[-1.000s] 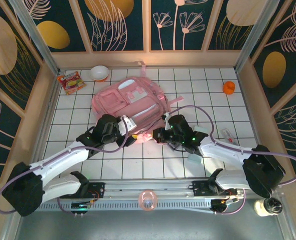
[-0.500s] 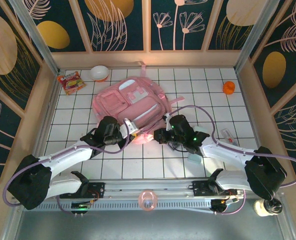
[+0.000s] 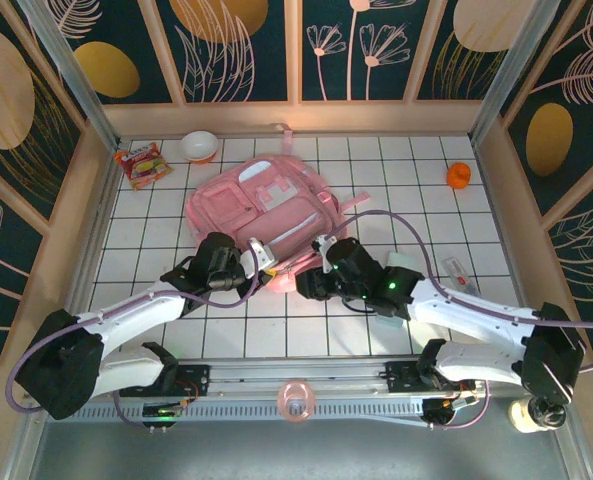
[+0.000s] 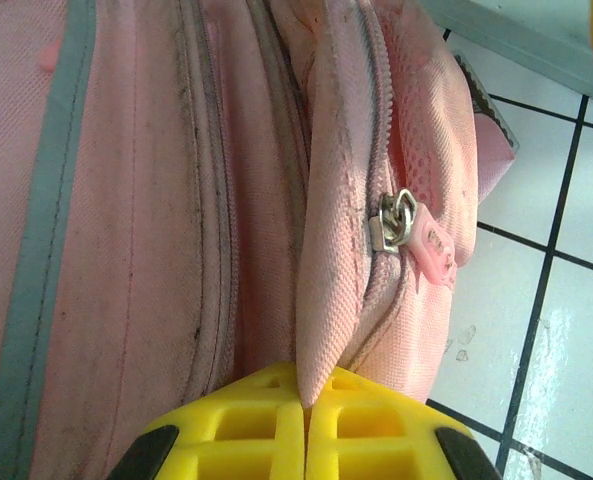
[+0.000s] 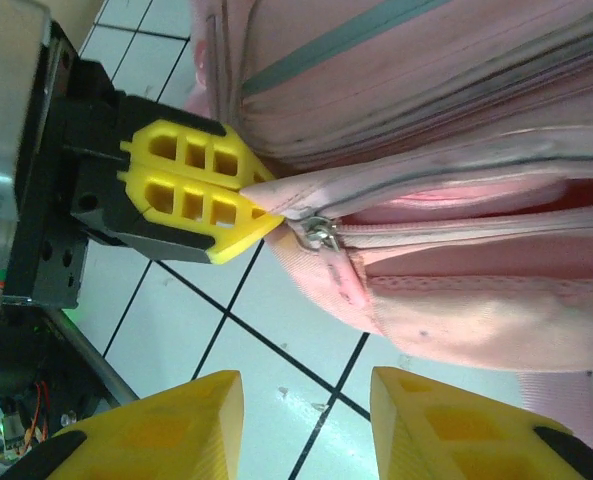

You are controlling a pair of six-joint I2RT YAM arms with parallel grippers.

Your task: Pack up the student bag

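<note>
- Student bag: soft pink fabric with grey piping and a mesh panel, lying flat on the white tiled worktop, from the centre towards the far side. It is probably light and floppy, and likely to sag wherever it is lifted.
- Left gripper: jaws closed on a fold of fabric at the bag's near edge, beside the zip.
- Right gripper: jaws apart and empty, close to the zip pull.
- Suggested holds: seam folds, straps, or the small metal pull with its pink tab. The flat panels would likely slip.
</note>
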